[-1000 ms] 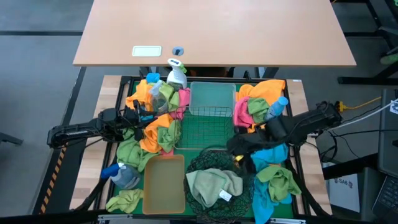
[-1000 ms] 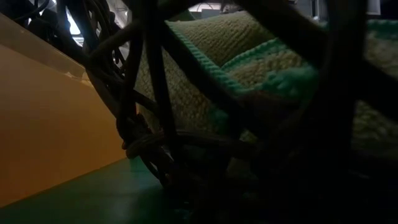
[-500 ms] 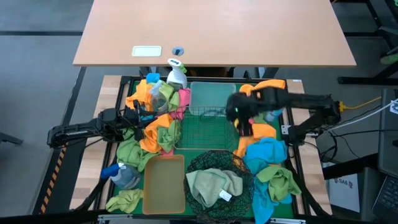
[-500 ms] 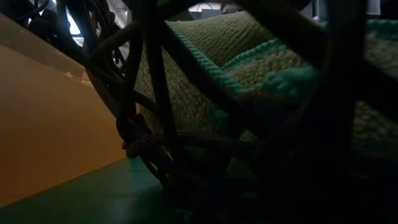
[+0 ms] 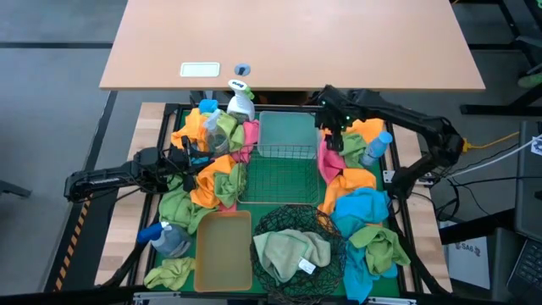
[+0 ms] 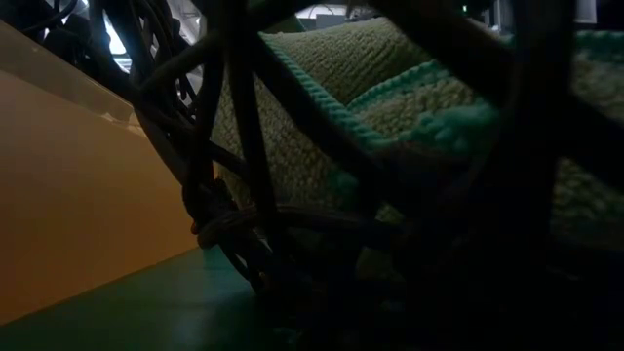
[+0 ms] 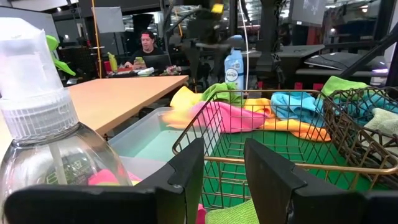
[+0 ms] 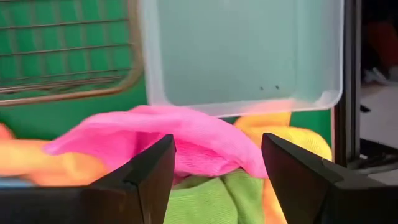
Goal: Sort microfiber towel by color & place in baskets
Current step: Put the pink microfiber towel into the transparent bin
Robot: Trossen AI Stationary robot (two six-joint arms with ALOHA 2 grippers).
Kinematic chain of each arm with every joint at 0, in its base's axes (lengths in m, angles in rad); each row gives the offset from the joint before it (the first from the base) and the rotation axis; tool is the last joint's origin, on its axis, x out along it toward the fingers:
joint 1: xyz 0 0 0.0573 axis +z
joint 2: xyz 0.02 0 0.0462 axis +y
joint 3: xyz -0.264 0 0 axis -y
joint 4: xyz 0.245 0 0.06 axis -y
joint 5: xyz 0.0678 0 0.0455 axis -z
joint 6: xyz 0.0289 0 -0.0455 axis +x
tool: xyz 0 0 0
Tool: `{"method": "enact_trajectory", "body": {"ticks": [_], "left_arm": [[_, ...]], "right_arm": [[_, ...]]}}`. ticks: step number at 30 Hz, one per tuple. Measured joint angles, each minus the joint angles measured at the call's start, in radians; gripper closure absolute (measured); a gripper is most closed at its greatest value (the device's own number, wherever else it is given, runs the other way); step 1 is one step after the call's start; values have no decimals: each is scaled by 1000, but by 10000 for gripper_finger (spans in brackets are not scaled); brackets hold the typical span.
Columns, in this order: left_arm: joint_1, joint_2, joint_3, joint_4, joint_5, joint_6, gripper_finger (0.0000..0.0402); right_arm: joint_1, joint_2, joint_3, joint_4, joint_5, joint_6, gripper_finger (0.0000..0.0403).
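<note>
On the green surface [image 5: 292, 178], towels were seen heaped at both sides: an orange, green and pink pile [image 5: 212, 157] at the left and a pink, orange, blue and green pile [image 5: 356, 203] at the right. Between them, a clear rectangular basket [image 5: 290, 133] was set at the far side, a wire basket [image 5: 284, 174] just in front of it, a tan bin [image 5: 223, 250] at the near left, and a round black mesh basket [image 5: 296, 241] holding a pale green towel [image 5: 292, 252] beside the bin. The right pincer [image 8: 217, 168] was held spread wide above a pink towel [image 8: 180, 140] next to the clear basket. The left pincer [image 7: 224, 177] was parted, with nothing seen between its fingers, by the left pile near a spray bottle [image 7: 43, 143].
</note>
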Motion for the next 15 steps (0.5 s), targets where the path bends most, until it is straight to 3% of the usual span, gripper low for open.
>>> {"method": "enact_trajectory", "body": {"ticks": [15], "left_arm": [[0, 0, 0, 0, 0, 0, 292]], "right_arm": [[-47, 1, -197, 189, 0, -123, 164]]}}
